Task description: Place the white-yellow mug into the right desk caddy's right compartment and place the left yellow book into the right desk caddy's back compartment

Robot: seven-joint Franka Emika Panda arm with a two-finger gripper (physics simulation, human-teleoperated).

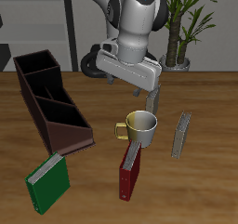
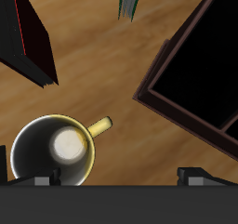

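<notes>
white-yellow mug (image 1: 142,126) beneath tool (image 1: 152,102)

Exterior cam: high, front-on, angled down at the surface (image 1: 200,98), far enough to take in the arm and everything on it. Wrist cam: close, looking straight down past the fingers (image 2: 195,175). Both see the mug (image 1: 141,125), red book (image 1: 129,169), a caddy (image 1: 51,98) end and wood.

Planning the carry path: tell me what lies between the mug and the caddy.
Bare tabletop only. In the wrist view, plain wood separates the mug from the caddy; its handle points into that stretch.
</notes>
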